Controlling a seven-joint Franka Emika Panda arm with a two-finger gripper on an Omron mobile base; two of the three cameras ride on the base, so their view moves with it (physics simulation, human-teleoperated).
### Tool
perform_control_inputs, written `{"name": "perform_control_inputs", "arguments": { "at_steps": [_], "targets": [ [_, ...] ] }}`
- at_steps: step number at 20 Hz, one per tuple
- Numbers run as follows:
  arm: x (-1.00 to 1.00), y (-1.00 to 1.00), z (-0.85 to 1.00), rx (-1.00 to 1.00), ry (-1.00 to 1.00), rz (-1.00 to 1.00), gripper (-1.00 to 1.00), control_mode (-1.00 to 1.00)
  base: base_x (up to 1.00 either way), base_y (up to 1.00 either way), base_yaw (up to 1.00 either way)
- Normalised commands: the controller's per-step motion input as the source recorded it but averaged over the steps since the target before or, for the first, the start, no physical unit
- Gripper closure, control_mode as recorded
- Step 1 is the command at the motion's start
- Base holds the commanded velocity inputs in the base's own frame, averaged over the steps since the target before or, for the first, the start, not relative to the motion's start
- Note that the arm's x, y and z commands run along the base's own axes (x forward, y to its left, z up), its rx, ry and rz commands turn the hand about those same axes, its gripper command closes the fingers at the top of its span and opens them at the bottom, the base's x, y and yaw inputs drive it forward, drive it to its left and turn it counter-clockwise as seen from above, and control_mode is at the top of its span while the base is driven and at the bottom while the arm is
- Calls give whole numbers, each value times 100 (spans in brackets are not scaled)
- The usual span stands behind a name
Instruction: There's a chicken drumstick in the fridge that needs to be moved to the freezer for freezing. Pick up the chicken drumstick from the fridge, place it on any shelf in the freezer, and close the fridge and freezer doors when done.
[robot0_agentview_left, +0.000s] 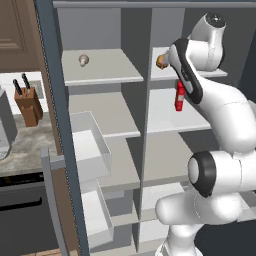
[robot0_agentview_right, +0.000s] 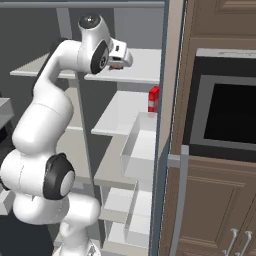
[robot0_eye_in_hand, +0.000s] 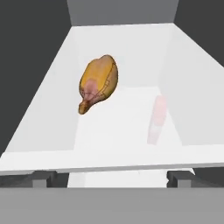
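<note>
- Red bottle (robot0_agentview_left: 178, 96) upright on a middle shelf.
- Beige mushroom (robot0_agentview_left: 83, 60) on the top left shelf.
- Knife block (robot0_agentview_left: 28, 104) on the speckled desk (robot0_agentview_left: 25, 145), far left.
- Black oven (robot0_agentview_right: 227, 112) set among brown cabinets (robot0_agentview_right: 212, 205).

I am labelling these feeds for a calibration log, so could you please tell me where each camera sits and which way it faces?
Left base view: behind the arm on its left, looking forward into the open fridge and freezer; the white arm rises at lower right.
Right base view: behind the arm on its right, facing the same shelves; the arm rises at lower left.
Hand view: on the hand, looking along the open pincer at the chicken drumstick on its shelf.
Both base views share the red bottle.
</note>
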Motion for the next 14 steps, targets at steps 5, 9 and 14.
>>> {"name": "perform_control_inputs", "arguments": {
  "at_steps": [5, 9, 14],
  "targets": [
    [51, -10, -3, 0, 0, 3, -100, -100, 0, 0, 0],
    [38, 0, -11, 0, -3, 2, -100, -100, 0, 0, 0],
    [31, 0, -4, 0, -2, 0, -100, -100, 0, 0, 0]
  ]
}}
